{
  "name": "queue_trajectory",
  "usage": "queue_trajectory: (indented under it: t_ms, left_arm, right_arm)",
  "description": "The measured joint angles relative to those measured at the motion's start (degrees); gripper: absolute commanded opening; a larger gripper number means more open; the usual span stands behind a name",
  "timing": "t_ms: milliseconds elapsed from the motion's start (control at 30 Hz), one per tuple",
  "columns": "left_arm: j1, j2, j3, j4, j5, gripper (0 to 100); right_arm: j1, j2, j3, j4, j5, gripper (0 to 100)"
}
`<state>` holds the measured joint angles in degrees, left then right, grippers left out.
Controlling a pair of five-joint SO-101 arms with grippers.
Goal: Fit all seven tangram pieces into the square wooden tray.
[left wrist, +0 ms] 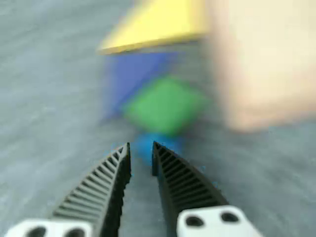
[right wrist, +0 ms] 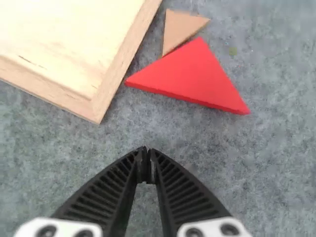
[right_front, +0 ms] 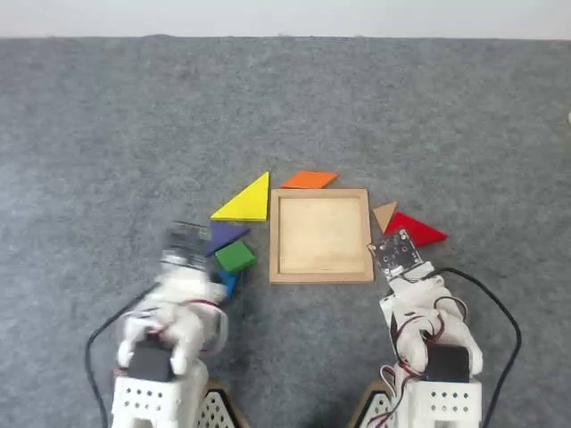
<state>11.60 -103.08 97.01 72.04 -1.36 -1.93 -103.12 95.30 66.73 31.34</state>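
Note:
The square wooden tray (right_front: pixel 321 193) lies mid-table, its inside bare wood. Left of it lie a yellow triangle (right_front: pixel 245 202), a purple piece (right_front: pixel 225 234), a green square (right_front: pixel 235 257) and a blue piece (right_front: pixel 229 283). An orange parallelogram (right_front: pixel 310 179) touches the far rim. A tan small triangle (right_front: pixel 384 214) and a red triangle (right_front: pixel 416 230) lie to the right. My left gripper (left wrist: pixel 140 147) is slightly open, empty, just short of the blue piece (left wrist: pixel 148 144) and the green square (left wrist: pixel 165 104). My right gripper (right wrist: pixel 147 151) is shut, empty, a short way before the red triangle (right wrist: pixel 190 76) and the tray's corner (right wrist: pixel 96 111).
Grey carpet covers the table. The left arm (right_front: pixel 178 308) stands at the near left and the right arm (right_front: pixel 419 312) at the near right, its cable (right_front: pixel 500 308) looping beside it. Open carpet lies beyond the tray.

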Motion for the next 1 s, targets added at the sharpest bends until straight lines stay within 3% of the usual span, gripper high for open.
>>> queue_trajectory:
  t_ms: [100,367,667,833,1000]
  left_arm:
    - [-0.53,0.0,0.0,0.0,0.0,7]
    - [-10.46,0.0,0.0,-0.88,-0.62,7]
    - [-32.97,0.0,0.0,-10.55,-18.02,7]
    - [-35.6,0.0,-0.26,-10.37,-20.22,12]
    - [-32.97,0.0,-3.69,-4.4,-20.22,11]
  right_arm:
    - [0.0,0.0,0.0,0.18,0.44,0.8]
    - [0.0,0.0,0.0,0.53,0.62,0.9]
    - [0.35,0.0,-1.14,2.81,0.62,0.9]
    - [0.0,0.0,-2.11,3.78,0.62,0.9]
    - [0.0,0.0,-2.11,4.31,0.62,0.9]
